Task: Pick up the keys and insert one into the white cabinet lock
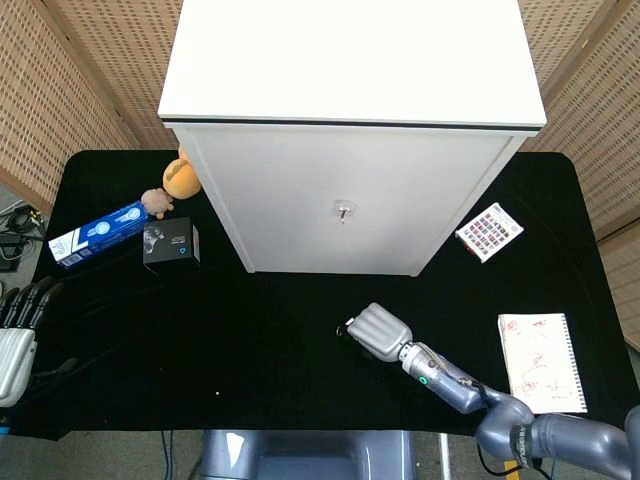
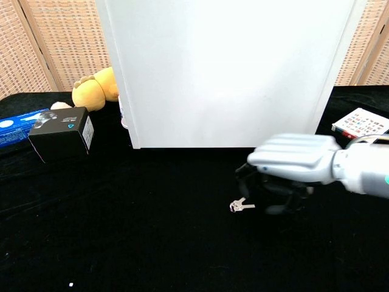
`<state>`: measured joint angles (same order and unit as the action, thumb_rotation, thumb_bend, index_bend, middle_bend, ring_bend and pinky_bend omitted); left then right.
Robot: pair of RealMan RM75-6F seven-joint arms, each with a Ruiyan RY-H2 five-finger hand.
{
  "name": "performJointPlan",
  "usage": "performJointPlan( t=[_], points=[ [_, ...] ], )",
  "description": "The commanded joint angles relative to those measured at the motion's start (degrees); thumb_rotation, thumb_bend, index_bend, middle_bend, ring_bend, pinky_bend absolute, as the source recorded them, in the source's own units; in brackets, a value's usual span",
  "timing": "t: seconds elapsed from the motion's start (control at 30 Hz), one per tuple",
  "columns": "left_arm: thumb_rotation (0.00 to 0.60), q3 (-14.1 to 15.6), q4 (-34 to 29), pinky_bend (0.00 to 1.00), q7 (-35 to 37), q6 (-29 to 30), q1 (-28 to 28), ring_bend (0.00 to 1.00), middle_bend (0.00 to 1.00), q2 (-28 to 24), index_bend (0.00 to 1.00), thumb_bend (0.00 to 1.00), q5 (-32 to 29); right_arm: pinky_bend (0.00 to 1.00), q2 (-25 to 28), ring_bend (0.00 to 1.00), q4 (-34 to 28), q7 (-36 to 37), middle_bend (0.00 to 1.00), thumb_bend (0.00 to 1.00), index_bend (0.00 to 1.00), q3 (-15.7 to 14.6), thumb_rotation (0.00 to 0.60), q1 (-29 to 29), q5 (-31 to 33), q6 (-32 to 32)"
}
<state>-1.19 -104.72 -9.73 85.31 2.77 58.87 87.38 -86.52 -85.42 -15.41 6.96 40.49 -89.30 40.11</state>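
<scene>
Seen from the head camera, looking down: a white cabinet (image 1: 350, 140) stands at the back of a black table (image 1: 250, 340), with its lock (image 1: 343, 210) in the middle of the front door. The right hand (image 1: 380, 331) lies palm down over the table in front of the cabinet, its silver back facing up. Its fingers point left and are hidden beneath the hand, so their state cannot be told here. The keys (image 1: 350, 323) show only as a small pale speck at the fingertip end of the hand. The left hand (image 1: 18, 335) sits at the table's left edge, dark fingers (image 1: 28, 302) straight and side by side, holding nothing. Beyond those fingers lie a blue box (image 1: 98, 233), a black box (image 1: 171, 245) and an orange plush toy (image 1: 178, 178). A patterned card pack (image 1: 489, 232) and a notepad (image 1: 541, 362) lie on the far side of the right hand.

Seen from the chest camera, low and level: the right hand (image 2: 295, 163) hovers above the cloth with dark fingers (image 2: 290, 193) curled downward, slightly apart, gripping nothing. The keys (image 2: 241, 205) are plain here, lying flat on the cloth just beside the fingertips, whether touching cannot be told. The lock and left hand are outside this view. The black box (image 2: 61, 134), plush toy (image 2: 97, 88), blue box (image 2: 15, 126) and card pack (image 2: 363, 125) appear.
</scene>
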Motion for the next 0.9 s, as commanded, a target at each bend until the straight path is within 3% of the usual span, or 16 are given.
performJointPlan(
  t=[0.03,0.37,0.9],
  points=[
    [0.6,-0.3,0.1,0.0,-0.1,-0.5,0.2,0.0,0.0,0.0,0.0,0.0,-0.9,1.0,-6.0,0.94,5.9,-1.8,0.9,0.48,0.47,1.2,0.6,3.1,3.5,-3.6],
    [0.6,-1.0,0.8,0.0,-0.4,-2.2,1.1,0.0,0.0,0.3,0.0,0.0,-3.7,1.0,-13.9,0.94,14.8,-2.9,0.9,0.49,0.52,0.7,0.6,6.2,5.0,-3.6],
    [0.6,-1.3,1.2,0.0,-1.6,-3.7,2.1,0.0,0.0,1.0,0.0,0.0,-6.0,1.0,-16.8,0.94,21.7,0.2,0.9,0.54,0.54,-1.2,0.6,8.1,2.6,1.1]
  ],
)
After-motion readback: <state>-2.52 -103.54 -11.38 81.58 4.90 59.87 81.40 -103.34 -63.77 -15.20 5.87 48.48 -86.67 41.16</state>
